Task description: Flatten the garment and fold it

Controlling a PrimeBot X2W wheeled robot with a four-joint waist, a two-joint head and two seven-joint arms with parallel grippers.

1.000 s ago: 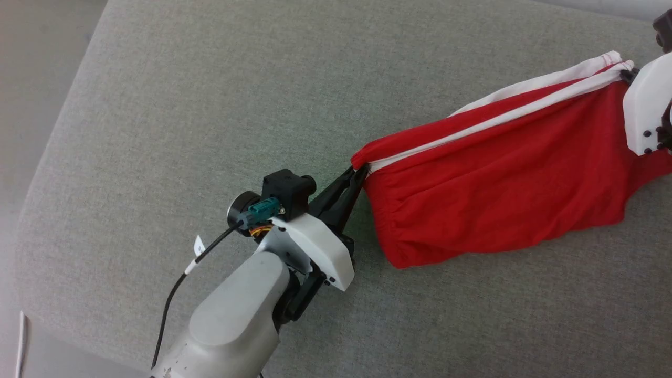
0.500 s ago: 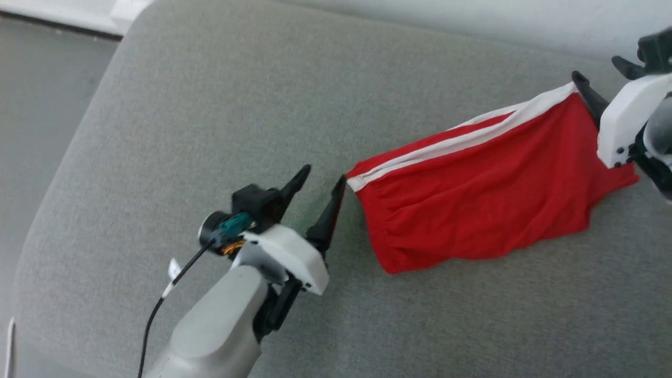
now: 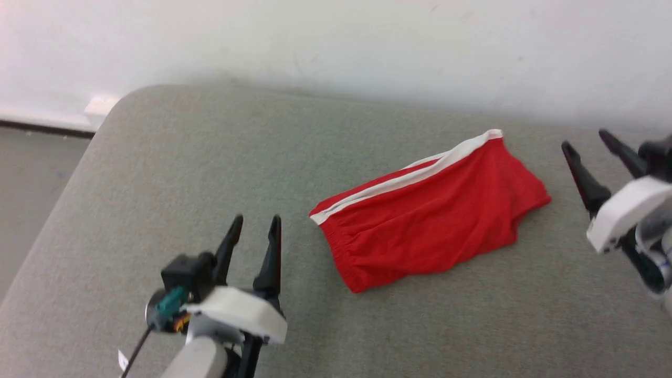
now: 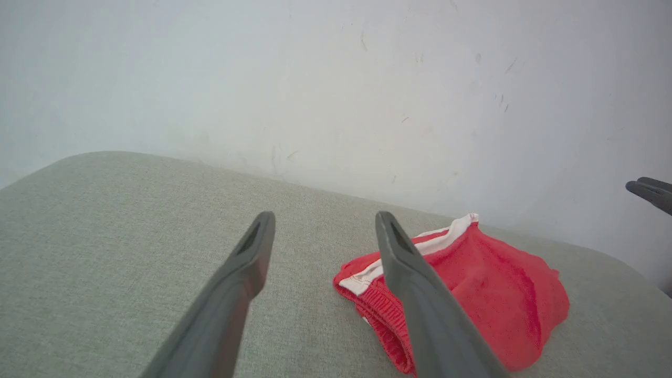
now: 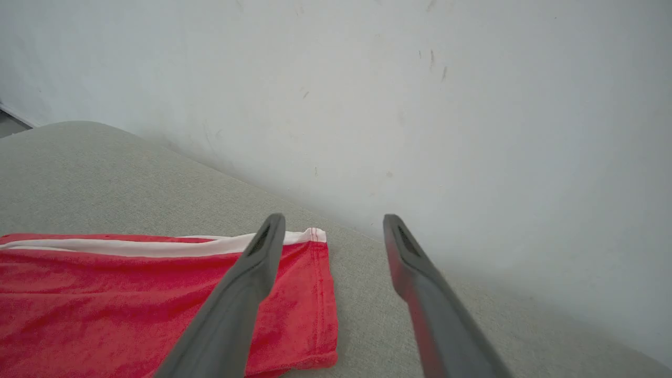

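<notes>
The shorts (image 3: 430,226) lie loose on the grey cushion (image 3: 173,173), right of centre in the head view. They slant from a gathered waist end at the lower left up to a hem at the upper right. A white stripe (image 3: 404,176) runs along their upper edge, and the red cloth below it is lightly rumpled. The left gripper (image 3: 257,218) sits at the lower left of that frame with its fingers spread and nothing between them, near the waist end but clear of it. The right gripper (image 3: 585,138) is at the right edge, fingers likewise apart and empty, beside the hem end without touching it. Behind the cushion rises a pale wall (image 3: 336,47), and a strip of floor (image 3: 31,168) shows at the far left. In the left wrist view the shorts fill the lower right, partly hidden by the right-hand finger, with the ribbed waist nearest the camera. In the right wrist view they spread across the lower left, their white-banded hem corner just behind the left-hand finger, with bare cushion showing in the gap.
</notes>
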